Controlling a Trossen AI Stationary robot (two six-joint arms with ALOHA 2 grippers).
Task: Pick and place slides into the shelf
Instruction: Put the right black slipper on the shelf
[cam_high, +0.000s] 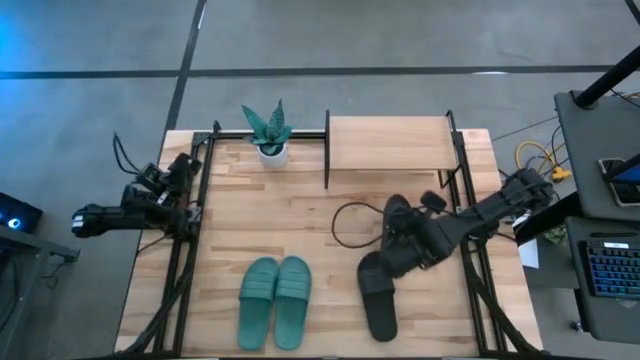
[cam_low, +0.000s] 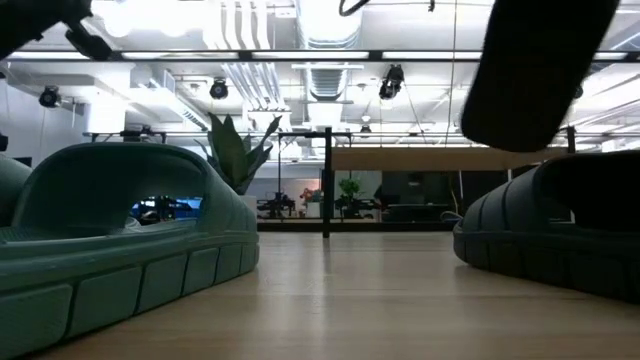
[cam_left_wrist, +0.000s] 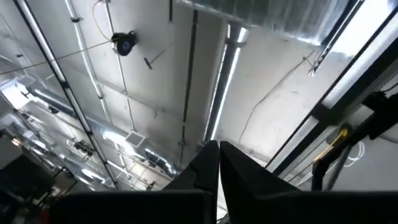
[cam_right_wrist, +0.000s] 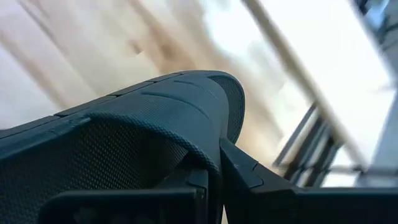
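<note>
The right tool (cam_high: 400, 238) has one black slide (cam_right_wrist: 124, 124) clenched by its strap, the fingers (cam_right_wrist: 239, 168) pinched on the rubber, and it holds that slide lifted off the desk (cam_high: 300, 215); in the low view it hangs dark in the air at the upper right. Its mate, the other black slide (cam_high: 378, 298), lies flat on the desk just below the tool in the high view, long axis running roughly front to back with a slight tilt. The shelf (cam_high: 388, 143) stands at the far edge of the desk, almost straight ahead of the lifted slide and a little toward the middle, with open wood between them, so the move I'd expect is a carry away from the front edge toward that light top board (which level it should go on, I can't judge from here). The right arm is plainly the nearer one to both the shelf and the black pair. The teal pair (cam_high: 274, 300) sits side by side near the front of the desk, well apart from the shelf, toes pointing toward it. The left tool (cam_left_wrist: 217, 177) waits at the desk's left edge, aimed up at the ceiling, fingers pressed together on nothing. A potted plant (cam_high: 268, 130) stands just left of the shelf.
</note>
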